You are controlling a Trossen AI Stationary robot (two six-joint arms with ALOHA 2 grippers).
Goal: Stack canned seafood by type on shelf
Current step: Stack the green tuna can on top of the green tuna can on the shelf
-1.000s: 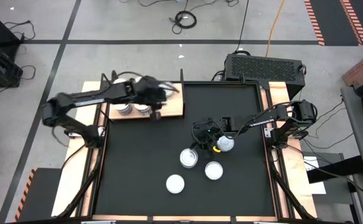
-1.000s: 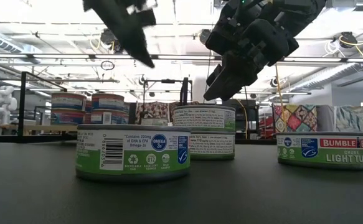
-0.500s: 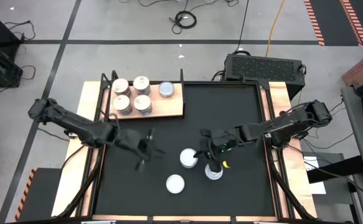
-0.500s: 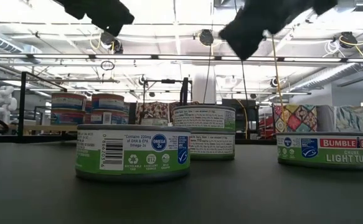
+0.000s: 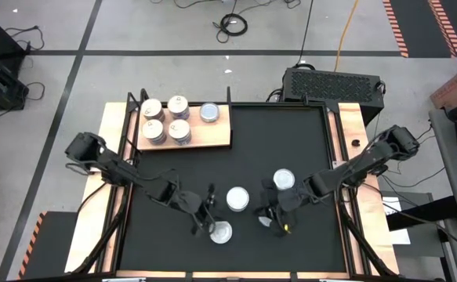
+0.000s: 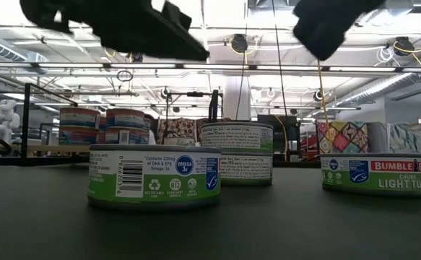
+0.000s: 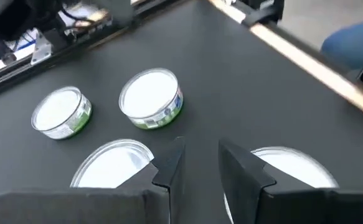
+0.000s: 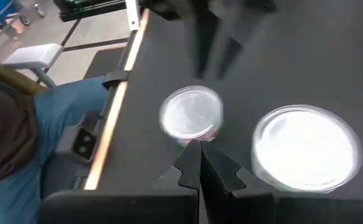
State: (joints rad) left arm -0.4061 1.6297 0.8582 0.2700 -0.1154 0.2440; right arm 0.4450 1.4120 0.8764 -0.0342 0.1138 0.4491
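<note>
Four stacks of tins and a single tin stand on the wooden shelf at the table's far left. Several more rest on the black mat: a pale-topped tin nearest the near edge, a taller one that in the low view seems to be one tin on another, one farther right, and a Bumble Bee tin partly hidden in the high view. My left gripper hovers open just left of the nearest tin. My right gripper hovers shut over the Bumble Bee tin. Both are above tin height.
A wooden frame edges the mat. A person in blue trousers sits by the table's near edge. A black box stands behind the far right corner. Bare mat lies toward the far side and the left.
My left gripper has swung from over the shelf down across the mat to the nearest tin by the near edge. My right gripper has moved toward the near edge, from beside the far-right tin to above the Bumble Bee tin. No tin has moved.
</note>
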